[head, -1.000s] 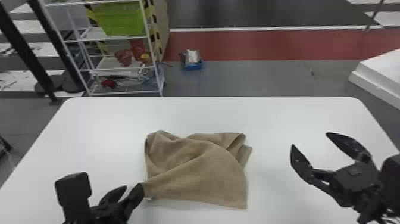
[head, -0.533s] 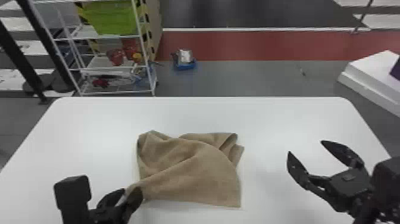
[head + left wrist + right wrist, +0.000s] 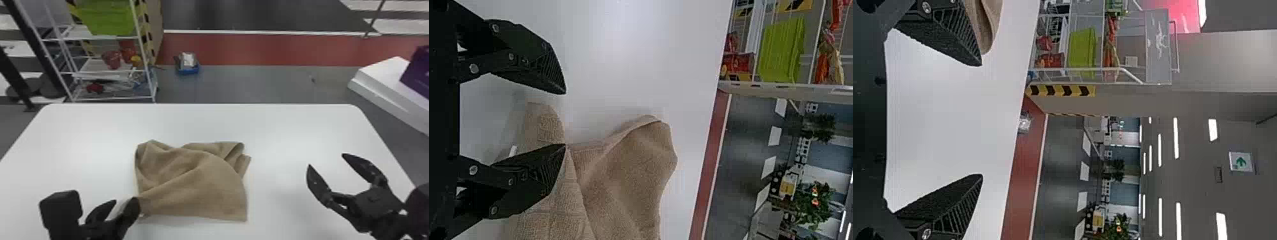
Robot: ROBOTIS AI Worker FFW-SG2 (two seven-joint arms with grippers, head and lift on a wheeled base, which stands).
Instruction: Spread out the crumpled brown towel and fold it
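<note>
Your left hand is spread at the near corner of the crumpled brown towel, one finger overlapping the cloth in view; whether it touches, you cannot tell. The towel lies rumpled on the white bench, between your two hands and reaching out past the left. Your right hand, also spread, hangs apart from the fabric, on its other side.

Brown towel: lay crumpled — only partly spread
Place: was near the middle of the white table
Creases: ran slantwise across its left part
Far right corner: was bunched — layers overlapped
</note>
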